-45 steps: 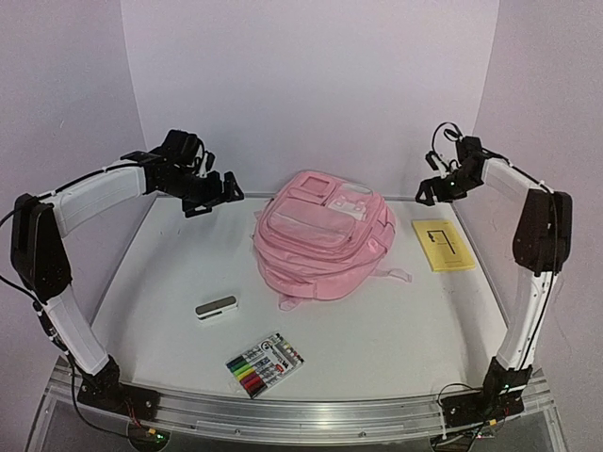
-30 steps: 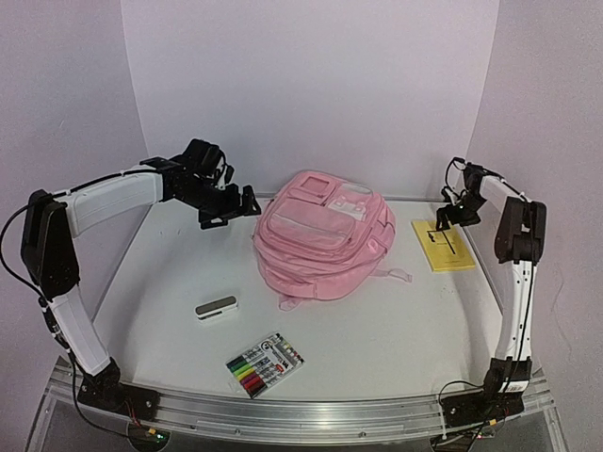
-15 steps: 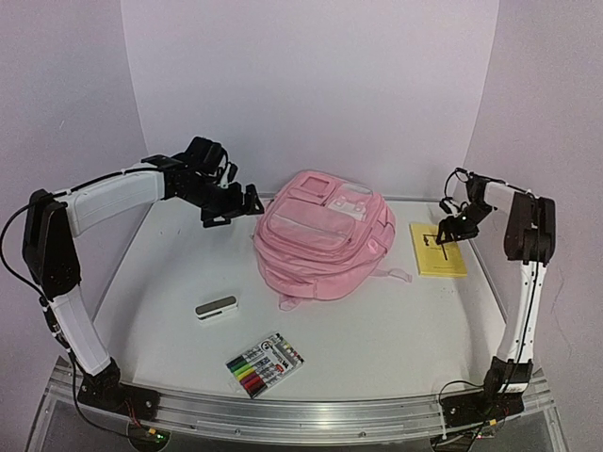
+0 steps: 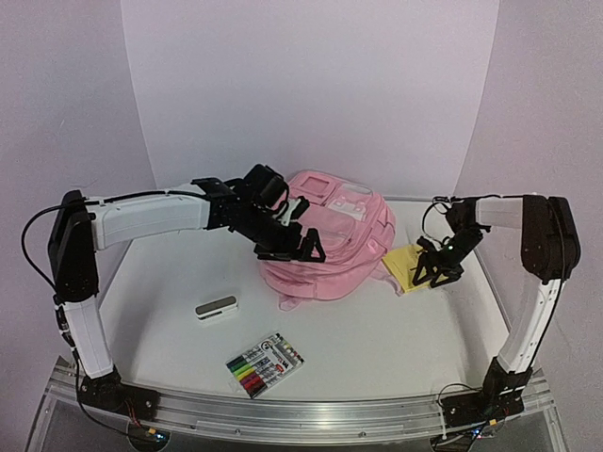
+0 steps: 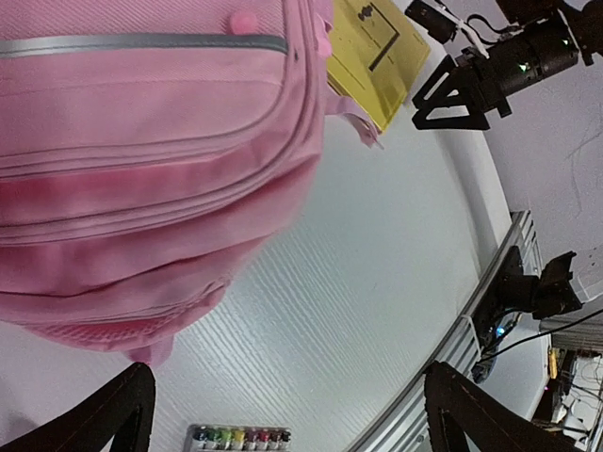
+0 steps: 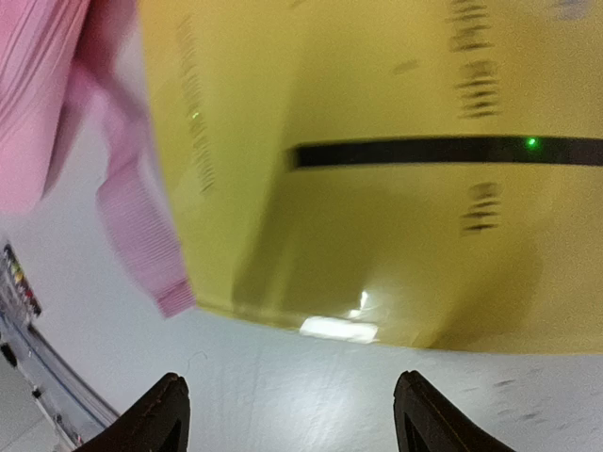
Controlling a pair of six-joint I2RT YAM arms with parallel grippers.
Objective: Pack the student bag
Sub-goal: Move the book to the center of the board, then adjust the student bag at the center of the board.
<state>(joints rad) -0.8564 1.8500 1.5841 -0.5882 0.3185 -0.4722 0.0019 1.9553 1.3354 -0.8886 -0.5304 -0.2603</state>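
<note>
Left pincer [image 4: 294, 251], spread wide and empty, hangs over the pink backpack's [image 4: 347, 226] 8 o'clock edge; right pincer [image 4: 431, 277], partly closed and low at the yellow notepad, at 4 o'clock.

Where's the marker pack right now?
Top external view: the marker pack lies by the near edge of the table, left of centre, just in front of the eraser and apart from the pink backpack.
</note>
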